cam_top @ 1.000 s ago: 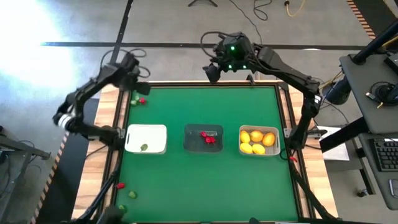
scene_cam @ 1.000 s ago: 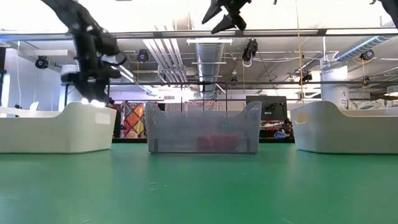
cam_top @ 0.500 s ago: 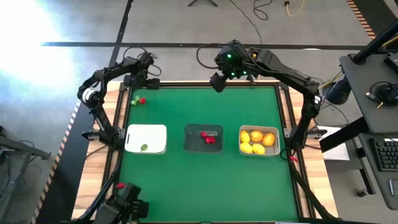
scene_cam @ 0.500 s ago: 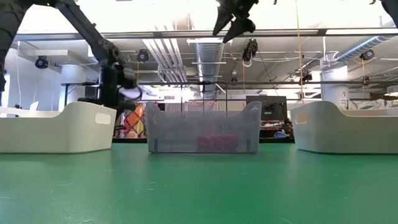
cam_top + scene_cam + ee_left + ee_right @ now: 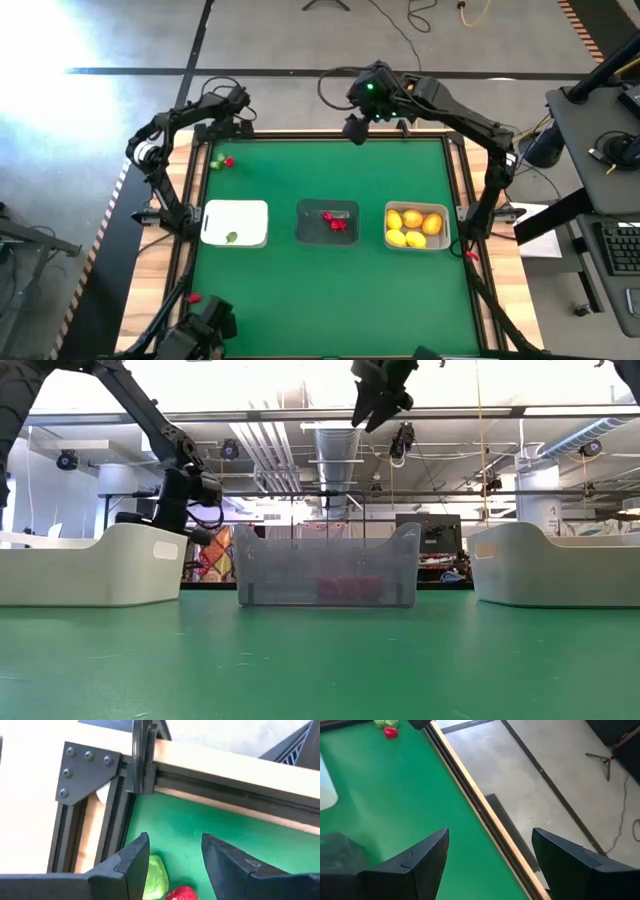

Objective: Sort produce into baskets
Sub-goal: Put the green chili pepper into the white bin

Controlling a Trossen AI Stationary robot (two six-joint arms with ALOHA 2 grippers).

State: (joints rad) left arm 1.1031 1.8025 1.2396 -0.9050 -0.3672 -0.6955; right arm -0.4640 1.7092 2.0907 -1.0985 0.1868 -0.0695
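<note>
A green piece [image 5: 215, 162] and a red piece [image 5: 229, 161] lie side by side on the green mat at the far left corner. My left gripper [image 5: 227, 140] hangs open just above them. In the left wrist view the green piece [image 5: 156, 875] and the red piece [image 5: 181, 893] show between its fingers. My right gripper [image 5: 355, 130] is open and empty, high over the middle of the far edge. The white tray [image 5: 212, 222] holds one green bit [image 5: 232, 237]. The dark grey tray [image 5: 305, 225] holds red bits [image 5: 335, 222]. The pale tray [image 5: 446, 230] holds yellow and orange lemons [image 5: 412, 226].
The table's dark frame and wooden border [image 5: 90, 820] run close past the two pieces at the corner. A red bit [image 5: 195, 297] lies off the mat at the near left, and another [image 5: 470, 256] off its right edge. Bare mat lies in front of and behind the trays.
My left arm has swung about at the far left corner. Its gripper has shifted a little toward the table's right edge and come lower, over the green and red pieces. My right gripper has drifted slightly toward the table's right edge. The pieces and trays have stayed put.
</note>
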